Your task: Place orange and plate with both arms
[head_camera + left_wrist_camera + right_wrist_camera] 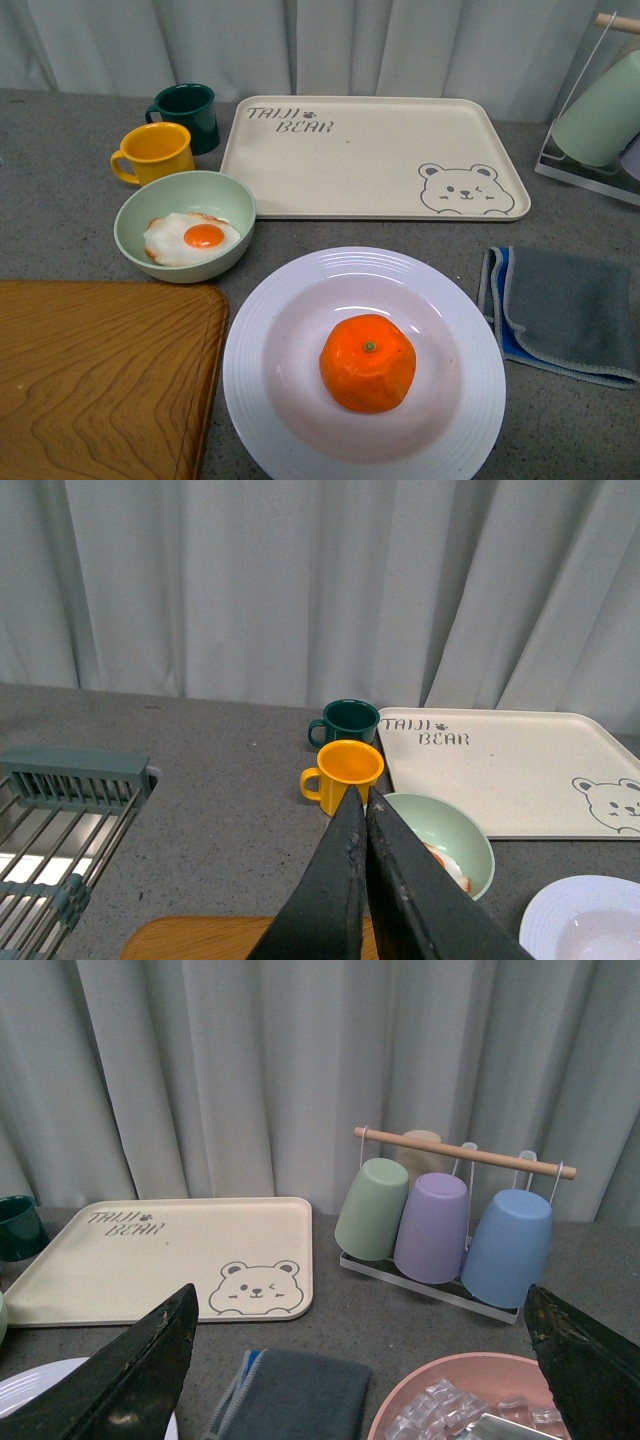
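Observation:
The orange sits in the middle of the white ribbed plate at the front of the grey counter. Neither arm shows in the front view. In the left wrist view my left gripper is shut and empty, its black fingers pressed together, raised over the counter near the yellow mug; the plate's edge shows low beside it. In the right wrist view my right gripper is open wide and empty, with a sliver of the plate by one finger. The orange is hidden in both wrist views.
A pale green bowl with a fried egg, a yellow mug and a dark green mug stand left of the beige bear tray. A wooden board lies front left, a grey cloth right, a cup rack, a pink bowl and a dish drainer further out.

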Motion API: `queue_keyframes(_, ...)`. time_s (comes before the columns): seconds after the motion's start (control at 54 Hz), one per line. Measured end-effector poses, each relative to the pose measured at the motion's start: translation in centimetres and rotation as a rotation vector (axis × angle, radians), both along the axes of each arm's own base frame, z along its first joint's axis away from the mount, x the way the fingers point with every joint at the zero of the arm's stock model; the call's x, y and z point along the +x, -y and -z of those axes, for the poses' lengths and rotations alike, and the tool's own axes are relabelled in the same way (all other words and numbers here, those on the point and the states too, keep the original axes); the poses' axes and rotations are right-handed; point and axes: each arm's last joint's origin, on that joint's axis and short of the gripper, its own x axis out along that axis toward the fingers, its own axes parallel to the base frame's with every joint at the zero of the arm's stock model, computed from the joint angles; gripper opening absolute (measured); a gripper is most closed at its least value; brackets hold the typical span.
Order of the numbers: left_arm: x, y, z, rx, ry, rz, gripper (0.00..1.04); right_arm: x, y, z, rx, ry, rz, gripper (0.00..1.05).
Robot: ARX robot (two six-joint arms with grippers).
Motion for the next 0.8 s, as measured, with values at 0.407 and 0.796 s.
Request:
queue_keyframes(0.407,-1.4,0.0,0.3,0.0,-0.008,0.002,0.04,0.0,0.0,0.0,0.0,0.0,0.0,0.95)
queue_keyframes(0.796,-1.5,0.0,0.3,0.0,-0.006,0.002,0.48,0.0,0.0,0.0,0.0,0.0,0.0,0.95)
